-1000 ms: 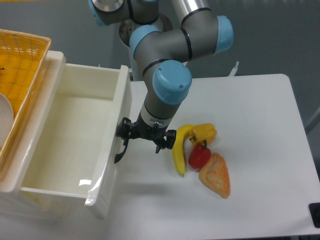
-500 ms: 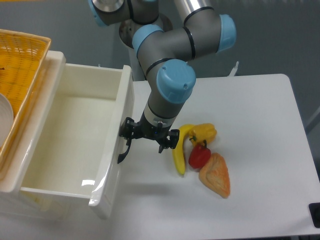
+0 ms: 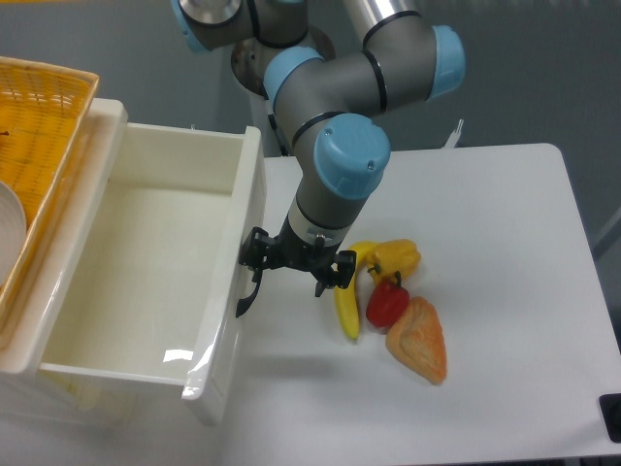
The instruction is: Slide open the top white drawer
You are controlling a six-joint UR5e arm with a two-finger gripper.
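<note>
The top white drawer [image 3: 146, 262] stands pulled far out of the cabinet, and its deep white inside holds nothing. Its black curved handle [image 3: 246, 299] hangs on the front panel [image 3: 225, 374], which faces the table. My gripper [image 3: 291, 278] hangs just right of that panel with its jaws spread wide. The left finger [image 3: 256, 254] sits at the top of the handle, touching or hooked behind it. The right finger [image 3: 328, 276] is free above the table. Nothing is clamped between them.
A yellow wicker basket [image 3: 39, 126] sits on the cabinet top at far left. Close to the gripper's right lie a banana [image 3: 347, 306], a yellow pepper [image 3: 396, 257], a red pepper [image 3: 387, 303] and an orange pastry [image 3: 420, 340]. The table edge [image 3: 582, 252] runs down the right.
The gripper has moved to the right, and the drawer front has come with it, so the drawer stands a little further out.
</note>
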